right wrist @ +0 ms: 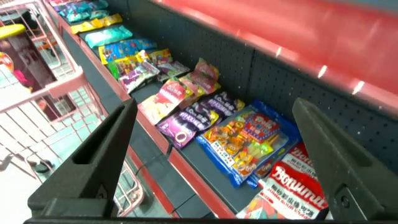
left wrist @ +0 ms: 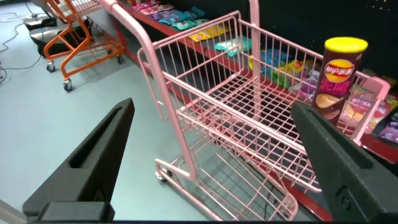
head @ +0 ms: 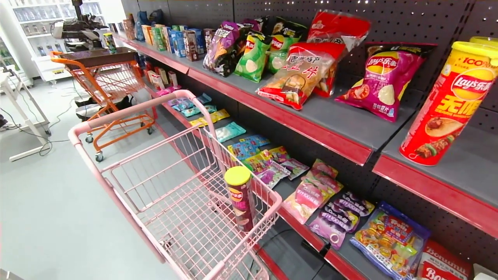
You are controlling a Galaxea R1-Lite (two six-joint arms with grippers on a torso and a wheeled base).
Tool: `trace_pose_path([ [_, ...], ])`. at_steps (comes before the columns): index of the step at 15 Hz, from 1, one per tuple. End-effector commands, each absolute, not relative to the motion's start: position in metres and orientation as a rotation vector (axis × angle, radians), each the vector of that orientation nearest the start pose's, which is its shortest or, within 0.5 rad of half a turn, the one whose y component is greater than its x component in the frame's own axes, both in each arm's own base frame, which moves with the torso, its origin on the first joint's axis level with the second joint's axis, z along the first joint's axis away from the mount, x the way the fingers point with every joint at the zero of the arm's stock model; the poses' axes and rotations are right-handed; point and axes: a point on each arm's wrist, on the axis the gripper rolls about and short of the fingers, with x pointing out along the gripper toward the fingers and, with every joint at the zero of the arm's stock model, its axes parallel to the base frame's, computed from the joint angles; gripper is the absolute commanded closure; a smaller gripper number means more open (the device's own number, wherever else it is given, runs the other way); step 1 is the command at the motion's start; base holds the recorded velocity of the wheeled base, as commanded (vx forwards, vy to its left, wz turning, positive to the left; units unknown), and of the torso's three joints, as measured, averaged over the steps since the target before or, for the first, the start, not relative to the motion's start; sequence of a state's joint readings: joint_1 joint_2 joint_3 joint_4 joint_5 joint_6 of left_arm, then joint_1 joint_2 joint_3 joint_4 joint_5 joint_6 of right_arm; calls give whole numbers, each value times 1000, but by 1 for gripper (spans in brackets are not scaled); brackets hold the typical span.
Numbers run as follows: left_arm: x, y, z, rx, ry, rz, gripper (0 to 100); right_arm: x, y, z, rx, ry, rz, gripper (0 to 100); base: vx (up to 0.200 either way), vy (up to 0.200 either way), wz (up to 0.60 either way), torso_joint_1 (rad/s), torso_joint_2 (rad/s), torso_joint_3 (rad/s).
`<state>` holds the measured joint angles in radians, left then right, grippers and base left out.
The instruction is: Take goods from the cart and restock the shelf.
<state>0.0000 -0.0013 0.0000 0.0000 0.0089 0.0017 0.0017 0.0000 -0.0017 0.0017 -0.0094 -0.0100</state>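
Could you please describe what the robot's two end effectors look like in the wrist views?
The left end effector has two matte black fingers, broad at the base and tapering to blunt, angled tips, with a shallow recess along the face. The right end effector looks the same, with plain black wedge-shaped fingers. Their surfaces are smooth and unmarked.

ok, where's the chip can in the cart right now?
Head view, lower centre: the can stands upright in the pink cart, in the corner away from the handle, on the shelf side, near the candy bags.
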Motion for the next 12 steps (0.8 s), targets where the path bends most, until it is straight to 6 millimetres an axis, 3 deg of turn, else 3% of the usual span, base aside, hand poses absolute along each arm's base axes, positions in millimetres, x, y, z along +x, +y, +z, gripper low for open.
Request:
trace_pose_path([
  [1, -23, 0, 75, 2, 0, 9, 0, -23, 0, 76, -11, 2, -8, 0, 0, 0, 0, -183, 525, 349],
  [7, -23, 0, 75, 2, 0, 8, 0, -23, 0, 76, -9, 2, -8, 0, 0, 0, 0, -151, 517, 361],
  [12, -23, 0, 75, 3, 2, 8, 0, -23, 0, 76, -6, 2, -8, 0, 0, 0, 0, -29, 128, 92],
])
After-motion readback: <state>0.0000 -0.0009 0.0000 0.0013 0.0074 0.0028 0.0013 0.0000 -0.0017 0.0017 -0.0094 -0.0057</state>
